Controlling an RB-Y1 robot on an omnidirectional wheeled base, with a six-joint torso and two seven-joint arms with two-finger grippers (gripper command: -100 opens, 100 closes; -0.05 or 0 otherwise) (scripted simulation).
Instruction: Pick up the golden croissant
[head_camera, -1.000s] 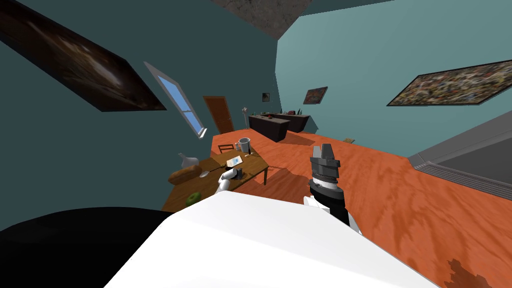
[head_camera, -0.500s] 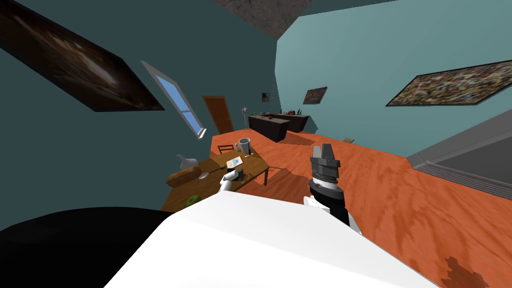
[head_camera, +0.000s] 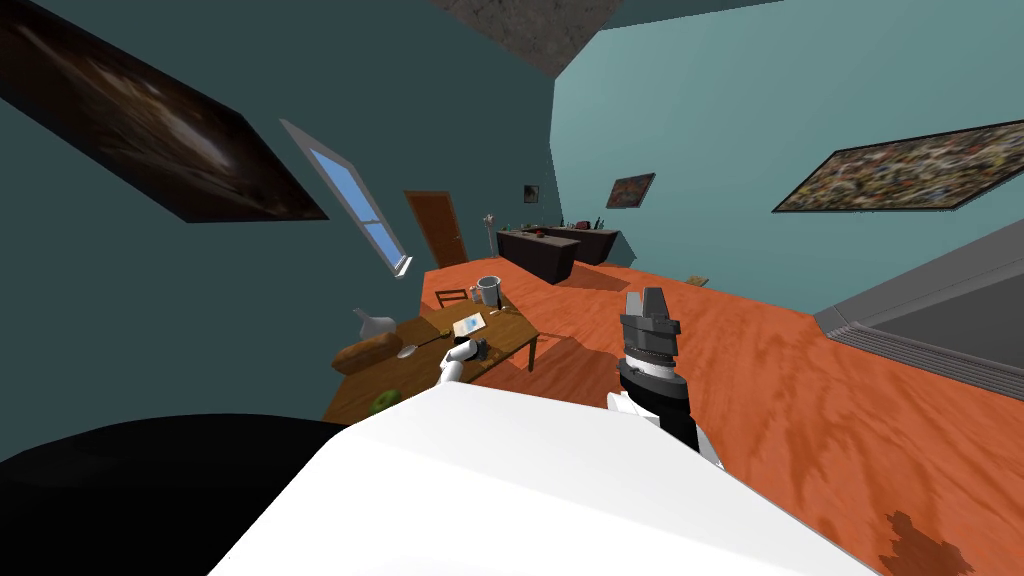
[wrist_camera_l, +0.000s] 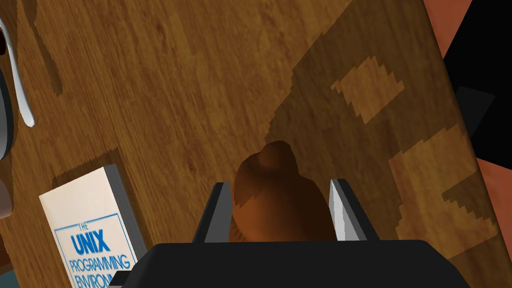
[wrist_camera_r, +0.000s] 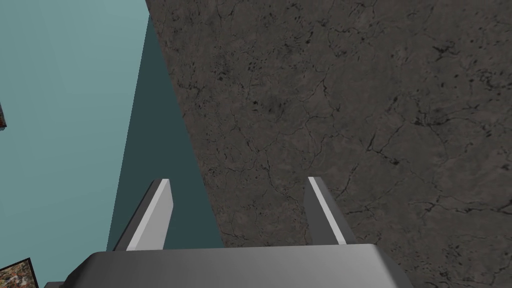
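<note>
- Left gripper (wrist_camera_l: 278, 183), left of centre in the head view, clamps the humped golden-brown croissant (wrist_camera_l: 272, 205) over the wooden table (wrist_camera_l: 175, 75), securing it for the lift.
- Right gripper (wrist_camera_r: 237, 181), mid-frame, fingers apart, idle.

Walls (head_camera: 700, 120) are teal, darker on the side with the window (head_camera: 350, 195), which shows blue; a brown door (head_camera: 437, 228) stands beside it. The floor (head_camera: 800, 400) is orange-red wood grain. A wooden table (head_camera: 505, 335) stands near that wall, a dark counter (head_camera: 540, 255) at the far end.
</note>
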